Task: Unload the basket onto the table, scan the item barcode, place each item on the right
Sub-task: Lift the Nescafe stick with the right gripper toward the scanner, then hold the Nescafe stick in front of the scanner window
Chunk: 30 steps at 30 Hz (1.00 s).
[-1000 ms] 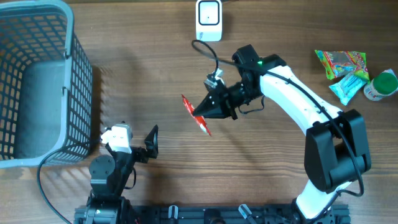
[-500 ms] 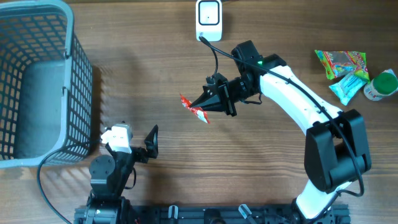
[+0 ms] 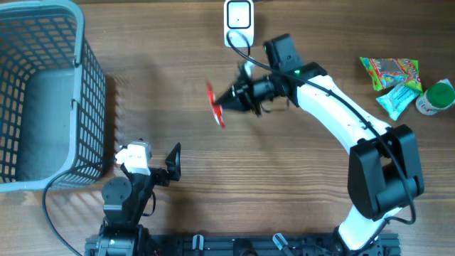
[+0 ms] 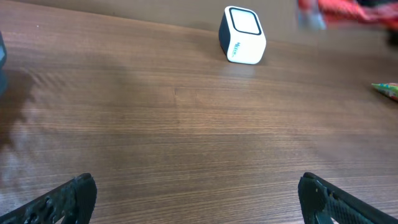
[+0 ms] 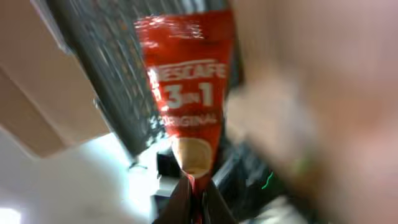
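A red Nescafe 3-in-1 sachet (image 3: 215,104) hangs above the table, pinched near its middle by my right gripper (image 3: 229,95), which is shut on it. In the right wrist view the sachet (image 5: 186,87) stands printed side toward the camera, above my right gripper (image 5: 196,200). The white barcode scanner (image 3: 239,23) stands at the table's far edge, just beyond and right of the sachet. From the left wrist view the scanner (image 4: 242,43) shows ahead and the sachet (image 4: 339,12) is a red blur at the top right. My left gripper (image 3: 149,167) rests open and empty near the front edge (image 4: 199,199).
A grey mesh basket (image 3: 43,92) fills the left side. At the far right lie a colourful snack packet (image 3: 389,71), a teal packet (image 3: 398,99) and a green-lidded bottle (image 3: 437,96). The right arm's own cable (image 3: 242,60) runs along it.
My right gripper has carried the sachet up toward the scanner and turned it more upright. The left arm has not moved.
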Tool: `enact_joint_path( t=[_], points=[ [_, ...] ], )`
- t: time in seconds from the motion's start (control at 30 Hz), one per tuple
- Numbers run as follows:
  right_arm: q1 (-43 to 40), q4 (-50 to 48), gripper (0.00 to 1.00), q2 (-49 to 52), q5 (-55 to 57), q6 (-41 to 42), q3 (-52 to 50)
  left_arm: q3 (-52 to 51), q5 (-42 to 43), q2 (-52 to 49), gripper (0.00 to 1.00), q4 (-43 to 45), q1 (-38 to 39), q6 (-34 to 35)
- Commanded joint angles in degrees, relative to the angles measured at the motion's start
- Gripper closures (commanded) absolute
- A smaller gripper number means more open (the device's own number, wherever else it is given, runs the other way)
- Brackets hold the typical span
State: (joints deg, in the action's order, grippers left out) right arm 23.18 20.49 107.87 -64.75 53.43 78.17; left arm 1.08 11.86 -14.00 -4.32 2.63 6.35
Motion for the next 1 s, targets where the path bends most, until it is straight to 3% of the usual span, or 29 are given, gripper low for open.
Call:
enact_joint_path(
  t=[0.0,0.17,0.33,0.47,0.67,0.83,0.97],
  points=[
    [-0.02,-11.5,0.95,-0.72,15.21,-10.1,0.96,-0.07,0.7,0.11,0.0,-0.26,0.15,0.15],
    [-0.02,-15.17,0.95,0.83,36.63,-11.45,1.16,-0.07,0.7,0.11,0.0,-0.26,0.15,0.15],
    [-0.22,-17.09,0.96,7.37,46.38,-12.98,8.63,-0.07,0.7,0.11,0.0,-0.26,0.15,0.15],
    [-0.35,-16.74,0.95,16.0,49.81,-12.17,18.4,-0.07,0.7,0.11,0.0,-0.26,0.15,0.15],
    [-1.51,-11.58,0.95,29.31,55.39,-2.99,34.21,-0.07,0.7,0.11,0.0,-0.26,0.15,0.15],
    [-2.69,-11.58,0.95,32.33,55.45,3.61,34.53,-0.07,0.7,0.11,0.0,-0.26,0.15,0.15],
    [-2.93,-12.59,0.95,32.54,52.76,2.6,34.53,-0.07,0.7,0.11,0.0,-0.26,0.15,0.15]
  ],
)
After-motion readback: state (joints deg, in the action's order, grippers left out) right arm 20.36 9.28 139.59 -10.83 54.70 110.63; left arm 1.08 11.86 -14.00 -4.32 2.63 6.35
